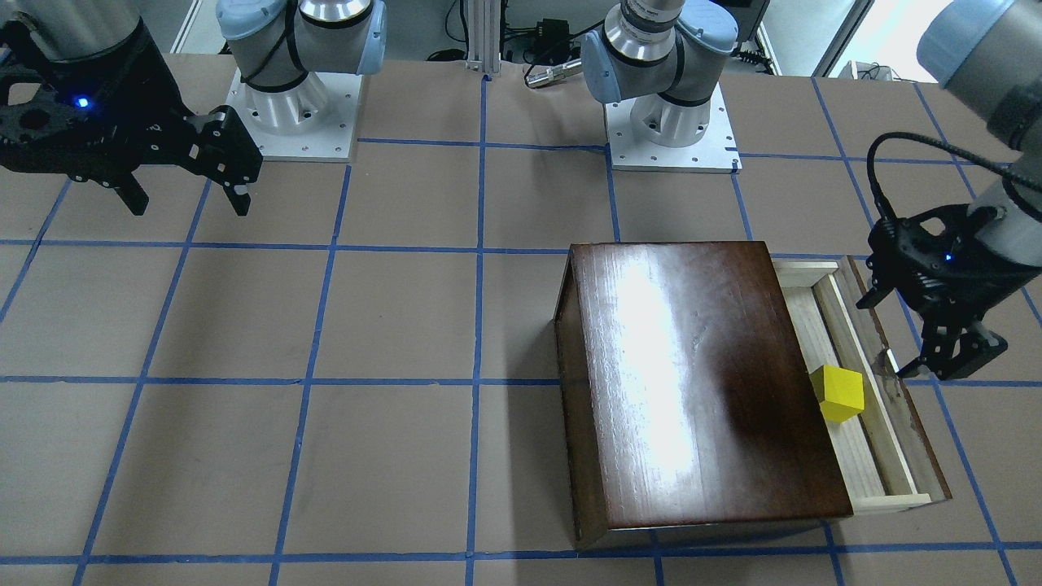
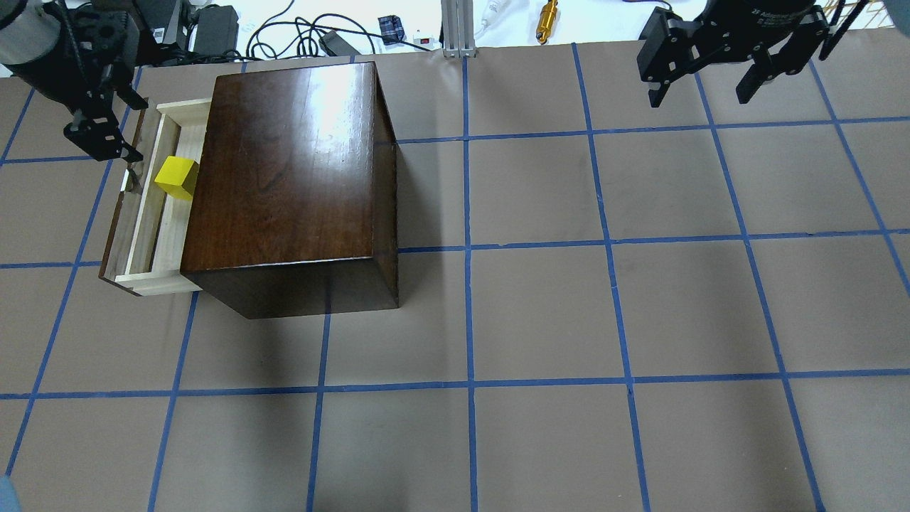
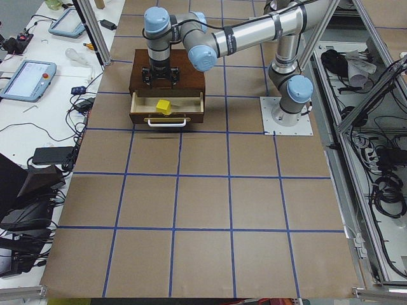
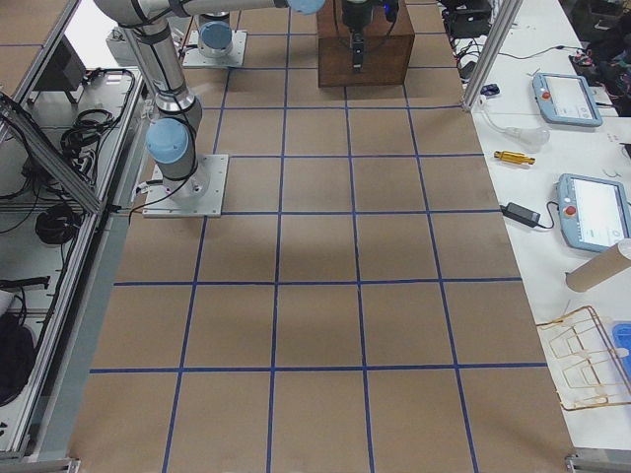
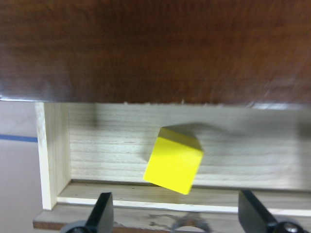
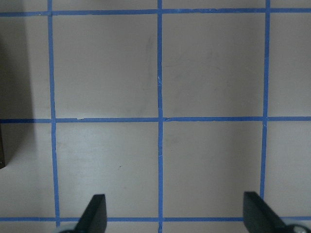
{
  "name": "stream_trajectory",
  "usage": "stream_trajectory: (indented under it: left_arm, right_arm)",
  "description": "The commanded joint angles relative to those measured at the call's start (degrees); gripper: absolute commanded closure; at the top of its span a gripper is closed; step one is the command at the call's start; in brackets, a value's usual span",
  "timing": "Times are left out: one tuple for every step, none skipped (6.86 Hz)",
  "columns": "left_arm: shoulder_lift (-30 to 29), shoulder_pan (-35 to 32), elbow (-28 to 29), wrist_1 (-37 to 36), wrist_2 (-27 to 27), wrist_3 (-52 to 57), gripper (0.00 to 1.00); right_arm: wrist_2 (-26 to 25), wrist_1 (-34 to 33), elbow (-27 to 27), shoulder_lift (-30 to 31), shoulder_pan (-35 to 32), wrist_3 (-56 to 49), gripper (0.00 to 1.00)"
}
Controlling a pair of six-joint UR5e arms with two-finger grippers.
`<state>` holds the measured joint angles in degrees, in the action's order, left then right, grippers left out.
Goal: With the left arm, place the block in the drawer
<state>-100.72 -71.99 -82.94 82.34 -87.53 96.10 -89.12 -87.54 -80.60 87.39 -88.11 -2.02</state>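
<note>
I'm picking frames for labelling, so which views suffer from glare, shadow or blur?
Front-facing view: bright glare streaks the box top, with a dark shadow patch on it; left wrist view: box edge soft and blurred, block sharp enough, casting a faint shadow on the drawer floor; right wrist view: dark shadow along the left edge.

Bright, even overhead light — white glare on the glossy box (image 1: 651, 342) top — left wrist view soft.

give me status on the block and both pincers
Left pincer open, empty, by the drawer front. Block lying in the open drawer. Right pincer open, off aside. Nothing in the way.
</note>
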Motion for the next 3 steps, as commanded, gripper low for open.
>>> stream_trajectory:
  left_arm:
    - [4.55, -5.76, 3.14, 6.59, -0.54, -19.89, 0.07]
    - [5.35, -8.06, 2.97, 6.61, -0.54, -28.69, 0.05]
    - [6.14, -9.21, 2.96, 6.61, -0.45, -36.44, 0.05]
  right_arm:
    - [0.00, 0.00, 0.00, 0.06, -0.04, 0.00, 0.00]
    - [0.00, 0.00, 0.00, -0.03, -0.04, 0.00, 0.00]
    - [0.00, 0.00, 0.00, -0.03, -0.04, 0.00, 0.00]
